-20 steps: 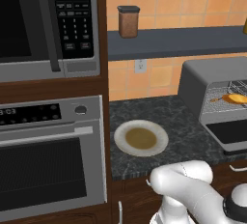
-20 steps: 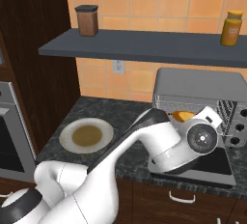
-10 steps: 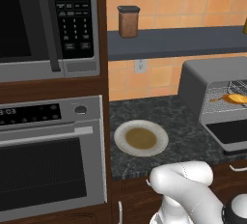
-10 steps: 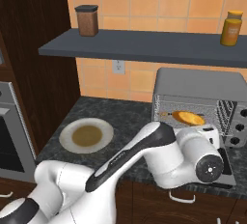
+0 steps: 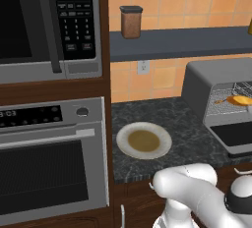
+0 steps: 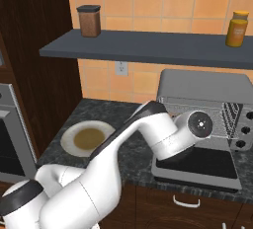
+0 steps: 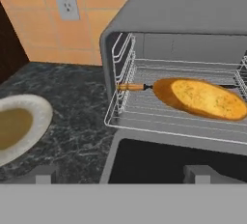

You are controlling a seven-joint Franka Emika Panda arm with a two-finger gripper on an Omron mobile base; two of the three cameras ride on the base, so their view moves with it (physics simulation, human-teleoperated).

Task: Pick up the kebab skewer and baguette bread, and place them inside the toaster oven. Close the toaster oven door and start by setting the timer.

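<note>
Looking along your gripper, you see its jaws spread wide and empty. Most of the kebab skewer is hidden behind the baguette bread — just a tan stick end shows. Both lie on the wire rack inside the toaster oven, ahead of the jaws. The toaster oven door lies dropped flat beneath them; the plate sits left, apart.

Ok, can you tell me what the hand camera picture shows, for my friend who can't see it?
A golden baguette bread lies on the wire rack inside the open grey toaster oven, with a kebab skewer tip poking out behind it. The toaster oven door is folded down in front, and a plate sits on the dark counter nearby.
</note>
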